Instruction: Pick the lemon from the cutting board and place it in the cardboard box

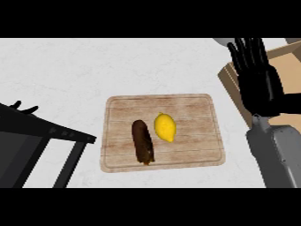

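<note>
The lemon [165, 127] lies on the cutting board [198, 108], a little right of the board's middle, with its long axis running roughly up and down in our view. No robot hand touches it. Just beside it on its left lies a dark brown oblong thing [143, 142], longer than the lemon and reaching closer to the board's near edge; we cannot tell whether the two touch. The board is pale wood with a groove along its rim, and it rests flat on the white desk [61, 66].

To the right of the board, near its far corner, stands the cardboard box [299, 66]. It is open at the top, we see its tan inside, and it runs out of our view at the right edge. The right robot hand [257, 84] shows over the box's left wall, wide open, its fingers straight and pointing away from us, holding nothing. Its grey right forearm [283, 154] comes up from the lower right, well apart from the lemon.

At the left, a dark frame [22, 141] fills the lower corner. Above it only a small black part of the left robot hand [24, 107] peeks out, and we cannot tell whether it is wide or closed.
</note>
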You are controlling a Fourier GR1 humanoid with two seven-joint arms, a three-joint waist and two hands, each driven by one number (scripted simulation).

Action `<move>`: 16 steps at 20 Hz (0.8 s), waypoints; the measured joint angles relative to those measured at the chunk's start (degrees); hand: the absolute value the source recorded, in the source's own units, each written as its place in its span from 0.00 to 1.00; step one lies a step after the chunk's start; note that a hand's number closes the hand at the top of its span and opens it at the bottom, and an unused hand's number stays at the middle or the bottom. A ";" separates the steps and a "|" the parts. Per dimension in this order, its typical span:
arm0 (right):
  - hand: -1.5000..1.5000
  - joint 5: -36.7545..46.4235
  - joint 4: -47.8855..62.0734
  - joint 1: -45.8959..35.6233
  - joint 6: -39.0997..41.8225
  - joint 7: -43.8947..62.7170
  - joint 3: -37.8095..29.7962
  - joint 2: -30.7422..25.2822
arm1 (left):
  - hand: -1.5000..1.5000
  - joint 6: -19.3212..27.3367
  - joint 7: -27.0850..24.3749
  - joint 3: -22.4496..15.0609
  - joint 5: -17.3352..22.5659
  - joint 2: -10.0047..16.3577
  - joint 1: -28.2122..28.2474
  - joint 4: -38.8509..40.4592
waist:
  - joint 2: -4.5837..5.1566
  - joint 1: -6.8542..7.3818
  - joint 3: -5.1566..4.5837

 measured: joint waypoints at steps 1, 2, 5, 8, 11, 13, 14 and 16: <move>0.00 1.18 0.34 0.20 -0.55 0.64 0.89 -0.15 | 0.50 -0.48 -0.20 -0.85 0.18 -0.75 1.05 0.18 | -0.55 0.08 0.72; 0.00 3.34 0.81 0.70 -2.06 1.44 2.53 0.10 | 0.50 -0.86 0.32 -0.92 0.61 -1.03 0.90 0.73 | -0.95 0.07 1.23; 0.00 10.87 3.27 3.00 -6.83 4.73 8.35 0.42 | 0.50 -2.60 1.05 -1.09 1.32 -0.71 1.31 1.69 | -1.73 -0.58 2.12; 0.00 16.04 3.74 3.27 -10.71 4.06 9.75 -0.51 | 0.50 -3.85 1.20 -0.08 2.48 0.15 3.91 1.77 | -3.01 -3.04 2.59; 0.00 27.20 7.10 4.82 -12.91 5.46 15.08 -6.67 | 0.50 -5.21 0.55 0.88 3.82 0.73 6.12 0.68 | -3.26 -4.56 2.40; 0.00 34.48 8.34 4.99 -14.41 6.46 18.81 -9.93 | 0.50 -6.15 0.53 1.18 4.48 1.07 7.20 0.21 | -3.52 -5.26 2.44; 0.00 38.03 8.64 4.92 -15.12 6.99 20.67 -11.36 | 0.50 -6.59 0.41 1.32 4.72 1.23 7.69 0.06 | -3.68 -5.59 2.45; 0.00 44.76 8.76 4.50 -16.60 8.57 24.17 -13.47 | 0.50 -7.27 0.13 1.48 5.07 1.36 8.56 -0.25 | -4.00 -6.08 2.54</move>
